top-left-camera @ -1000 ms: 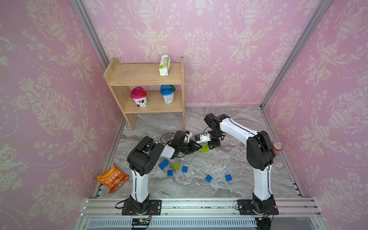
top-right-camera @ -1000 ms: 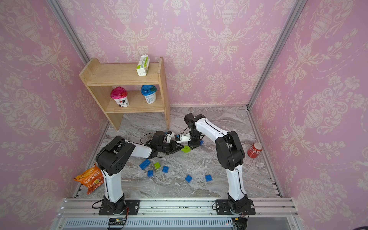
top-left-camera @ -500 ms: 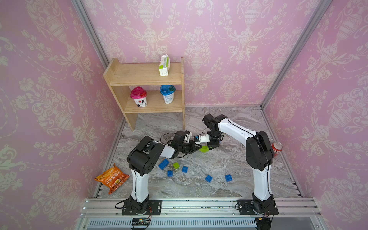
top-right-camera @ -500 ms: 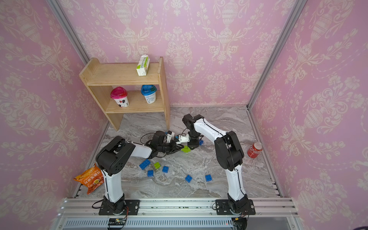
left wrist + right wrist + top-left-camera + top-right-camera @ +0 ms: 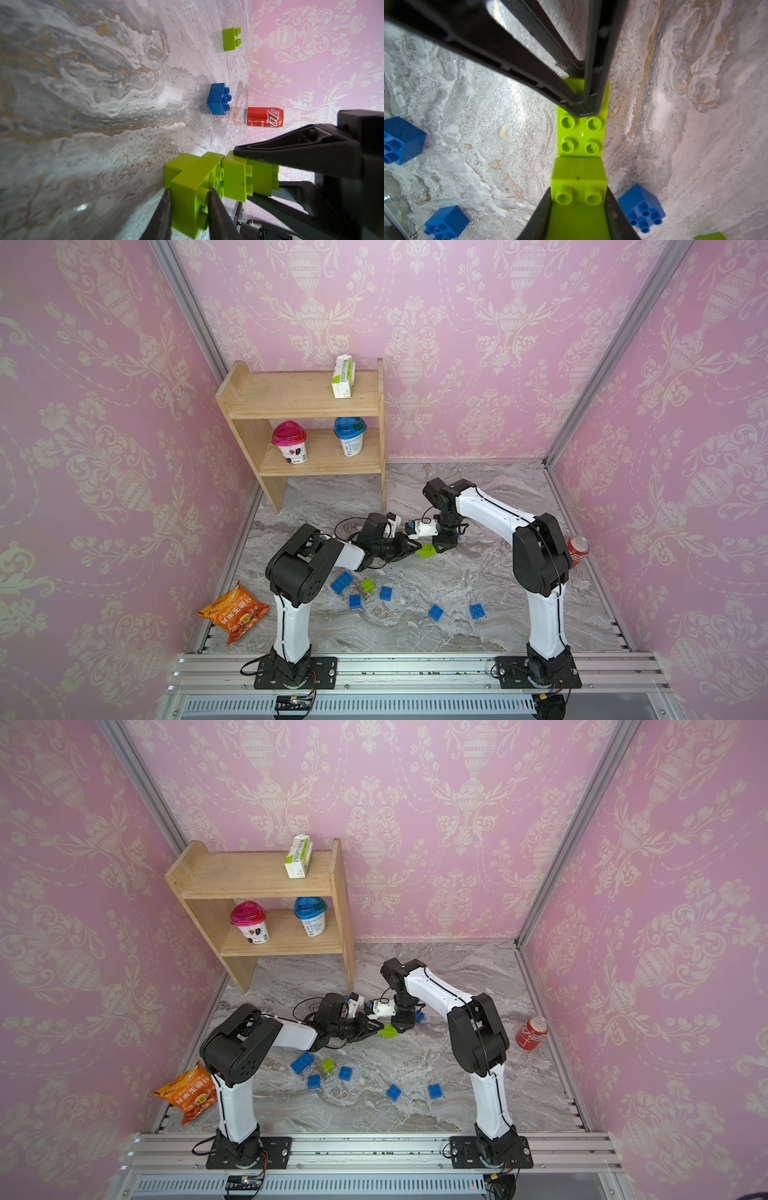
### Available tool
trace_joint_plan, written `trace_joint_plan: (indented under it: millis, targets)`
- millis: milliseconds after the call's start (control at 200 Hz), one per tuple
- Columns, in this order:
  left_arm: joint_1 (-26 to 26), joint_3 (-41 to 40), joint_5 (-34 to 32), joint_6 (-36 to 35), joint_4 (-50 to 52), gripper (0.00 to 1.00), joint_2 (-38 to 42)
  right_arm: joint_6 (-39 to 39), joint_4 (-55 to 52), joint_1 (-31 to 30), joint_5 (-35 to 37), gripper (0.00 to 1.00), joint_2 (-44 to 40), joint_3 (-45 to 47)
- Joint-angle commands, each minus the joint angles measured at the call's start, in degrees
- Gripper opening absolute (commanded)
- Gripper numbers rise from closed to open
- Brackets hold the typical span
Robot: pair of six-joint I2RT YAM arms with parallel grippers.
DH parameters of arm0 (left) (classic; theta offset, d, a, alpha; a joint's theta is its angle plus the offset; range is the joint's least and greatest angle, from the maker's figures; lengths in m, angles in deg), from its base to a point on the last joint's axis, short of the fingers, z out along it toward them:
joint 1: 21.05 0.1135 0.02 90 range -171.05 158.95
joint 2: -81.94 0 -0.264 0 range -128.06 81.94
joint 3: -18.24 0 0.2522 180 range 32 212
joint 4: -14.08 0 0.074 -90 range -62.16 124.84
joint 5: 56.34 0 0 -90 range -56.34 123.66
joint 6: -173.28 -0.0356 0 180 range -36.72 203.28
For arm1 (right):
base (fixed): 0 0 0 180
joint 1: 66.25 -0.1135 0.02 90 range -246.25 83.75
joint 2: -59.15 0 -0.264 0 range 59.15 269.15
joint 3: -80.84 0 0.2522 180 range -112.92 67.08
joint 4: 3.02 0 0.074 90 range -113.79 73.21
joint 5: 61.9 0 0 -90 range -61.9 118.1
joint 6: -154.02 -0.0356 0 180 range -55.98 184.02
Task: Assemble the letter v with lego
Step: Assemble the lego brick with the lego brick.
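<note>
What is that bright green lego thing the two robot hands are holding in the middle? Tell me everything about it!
The green lego clump is a few lime-green plastic bricks, shiny, with round studs, pushed together in a step. One longer brick shows four bare studs; a square brick sits at its end. It hangs low over the marble tabletop, mid-table; whether it touches, I cannot tell. The left gripper pinches one end, the right gripper clamps the other.
</note>
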Motion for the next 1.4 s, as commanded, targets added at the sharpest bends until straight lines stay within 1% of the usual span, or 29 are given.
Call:
trace_joint_plan:
  millis: [0, 150, 295, 555, 751, 1046, 1241, 1321, 1391]
  targets:
    - [0.8, 0.11, 0.02, -1.91, 3.51, 0.19, -0.56, -0.36, -1.53, 0.54, 3.56, 0.0, 0.23, 2.93]
    - [0.78, 0.25, 0.08, -1.82, 3.51, 0.19, -0.56, -0.59, -1.32, 0.82, 3.83, 0.0, -0.42, 2.75]
    - [0.78, 0.33, 0.09, -1.86, 3.54, 0.19, -0.61, 0.94, -0.38, 0.72, 2.89, 0.0, 0.38, 2.72]
    - [0.84, 0.42, 0.0, -1.86, 3.66, 0.18, -0.31, 0.92, -1.97, -0.16, 3.5, 0.0, 3.57, -1.55]
    - [0.78, 0.34, -0.03, -1.86, 3.66, 0.18, -0.3, 0.81, -1.83, -1.2, 4.22, 0.0, 4.68, -1.68]
    - [0.78, 0.16, -0.09, -1.41, 3.07, 0.18, -0.4, 0.57, -0.91, -1.68, 3.06, 0.0, 4.02, -1.74]
    - [0.79, -0.18, -0.18, -1.18, 2.71, 0.18, -0.49, -1.93, 1.94, -2.18, 3.63, 0.0, 2.28, 2.15]
    - [0.79, -0.28, -0.3, -1.13, 2.52, 0.18, -0.48, -2.98, 4.24, -2.27, 2.19, 0.0, 0.62, 4.66]
    - [0.85, -0.11, -0.26, -1.07, 2.52, 0.18, -0.48, -3.58, 6.3, -2.36, 2.31, 0.0, -0.55, 6.78]
